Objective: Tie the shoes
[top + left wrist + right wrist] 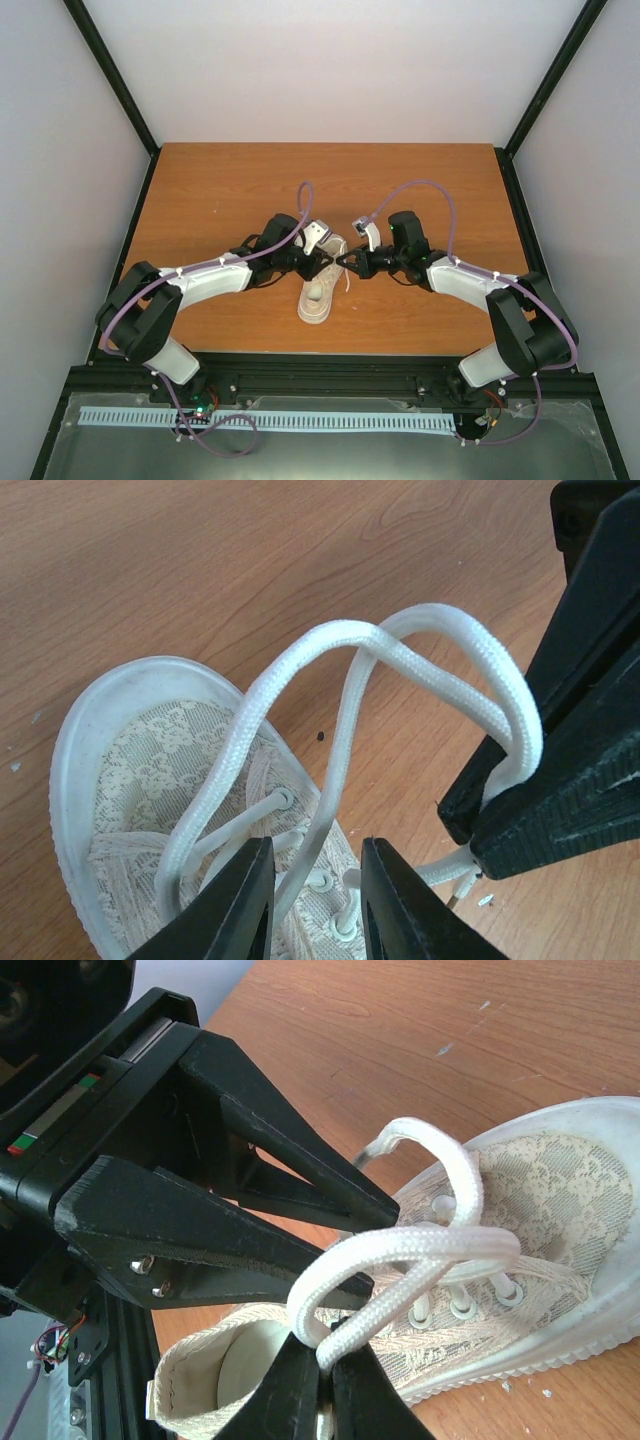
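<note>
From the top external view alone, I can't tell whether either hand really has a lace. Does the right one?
Observer: Yes. The right hand is shut on the lace, pinching a raised loop at its tips.
Operator: And the left?
Observer: The left hand is open. One strand runs through its gap, not clamped.
Operator: Any knot yet?
Observer: No tightened knot shows. Two raised strands just cross once, above the lacing of the shoe.
</note>
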